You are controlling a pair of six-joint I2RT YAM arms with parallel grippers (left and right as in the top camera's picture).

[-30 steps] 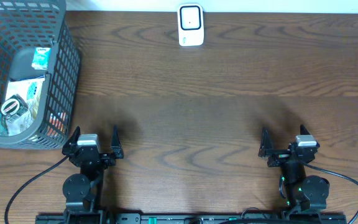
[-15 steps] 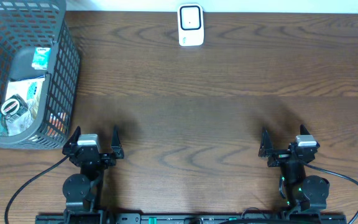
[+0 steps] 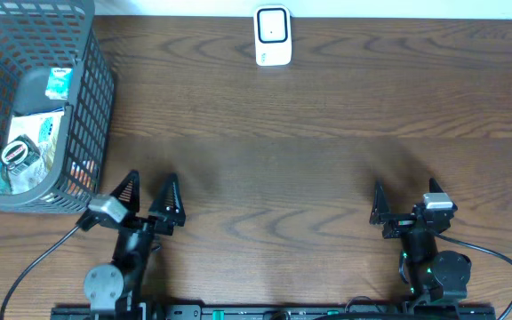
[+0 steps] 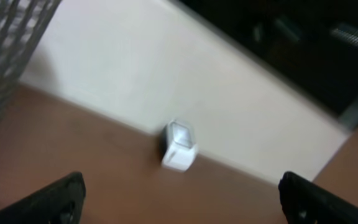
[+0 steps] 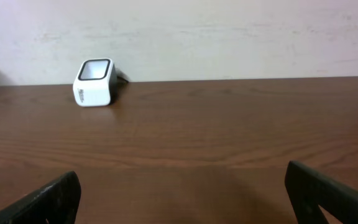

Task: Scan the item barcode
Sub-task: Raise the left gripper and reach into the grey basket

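The white barcode scanner stands at the table's far edge, centre; it also shows in the left wrist view and the right wrist view. Several packaged items lie in the grey basket at far left, among them a white packet and a teal packet. My left gripper is open and empty at the near left, just right of the basket's near corner. My right gripper is open and empty at the near right. Both sets of fingers frame bare wood in the wrist views.
The basket's mesh wall fills the top-left corner of the blurred, tilted left wrist view. A pale wall rises behind the table's far edge. Black cables trail from both grippers towards the front edge.
The left arm has lifted and turned, its gripper now angled and a little farther from the front edge; its wrist view is blurred. The right arm has not moved.
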